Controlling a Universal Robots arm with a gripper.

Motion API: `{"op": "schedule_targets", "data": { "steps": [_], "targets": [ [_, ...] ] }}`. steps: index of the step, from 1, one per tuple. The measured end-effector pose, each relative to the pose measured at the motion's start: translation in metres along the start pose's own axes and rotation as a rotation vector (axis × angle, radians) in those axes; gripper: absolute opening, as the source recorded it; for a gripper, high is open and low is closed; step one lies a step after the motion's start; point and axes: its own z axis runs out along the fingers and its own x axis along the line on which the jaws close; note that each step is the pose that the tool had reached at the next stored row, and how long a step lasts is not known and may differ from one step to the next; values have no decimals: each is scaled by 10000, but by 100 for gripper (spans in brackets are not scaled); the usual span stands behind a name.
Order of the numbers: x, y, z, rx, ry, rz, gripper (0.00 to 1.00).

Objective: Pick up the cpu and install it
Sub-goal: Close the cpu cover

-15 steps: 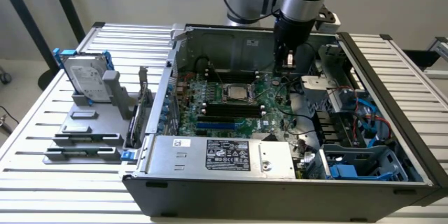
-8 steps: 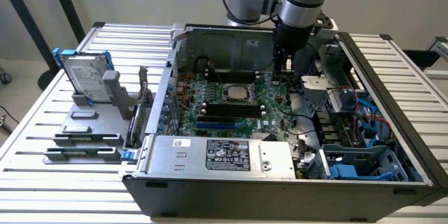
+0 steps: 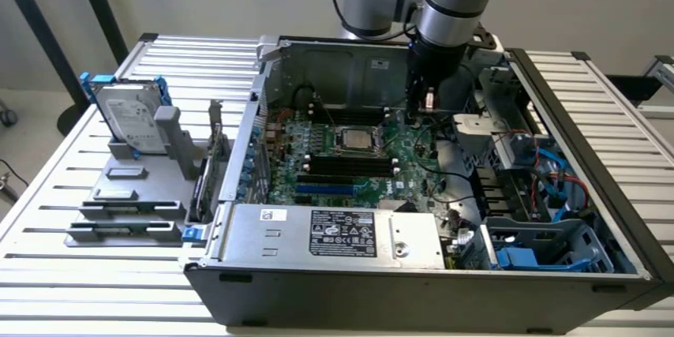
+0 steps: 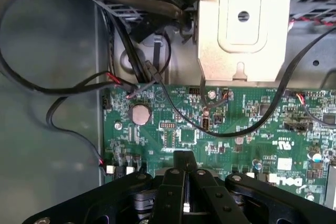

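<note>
The cpu (image 3: 354,140), a small square chip with a dull silver top, lies flat in the socket near the middle of the green motherboard (image 3: 316,175) inside the open computer case. My gripper (image 3: 430,105) hangs from the arm above the board, to the exterior view's right of the cpu and apart from it. In the wrist view my gripper (image 4: 184,167) is shut, its black fingers pressed together with nothing between them. Below it lies the motherboard (image 4: 236,129) with a round coin battery (image 4: 140,114).
A silver hard drive with blue brackets (image 3: 132,120) stands on a grey rack at the exterior view's left. The grey power supply box (image 3: 331,234) spans the case front. Black cables (image 4: 63,85) and a metal bracket (image 4: 244,24) crowd the board's edge. A blue drive cage (image 3: 526,258) fills the front right corner.
</note>
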Motion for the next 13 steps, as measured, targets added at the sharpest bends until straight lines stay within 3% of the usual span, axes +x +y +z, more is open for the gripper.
{"op": "schedule_targets", "data": {
  "steps": [6, 13],
  "targets": [
    [-1, -65, 3, 622, -8, 58, 11],
    [-3, -166, 7, 1650, -43, 160, 11]
  ]
}}
